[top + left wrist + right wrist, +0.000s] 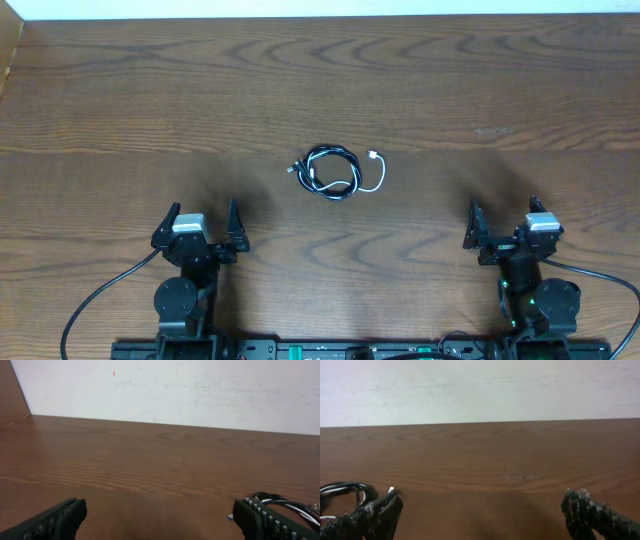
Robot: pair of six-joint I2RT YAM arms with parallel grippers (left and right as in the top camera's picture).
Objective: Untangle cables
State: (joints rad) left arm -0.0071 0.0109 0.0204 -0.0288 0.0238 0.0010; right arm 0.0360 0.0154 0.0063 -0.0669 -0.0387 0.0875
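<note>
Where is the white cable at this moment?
Overhead view: the white cable lies near the centre of the table, looped against the right side of the black cable coil.

black arms (185, 290), silver wrist blocks (188, 224), ribbed black gripper pads (265, 520).

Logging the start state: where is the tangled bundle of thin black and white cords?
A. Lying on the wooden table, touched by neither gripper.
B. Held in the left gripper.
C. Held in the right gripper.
A: overhead, the thin black cord and thin white cord lie coiled together on the brown wooden table, apart from the open left gripper and open right gripper.
</note>
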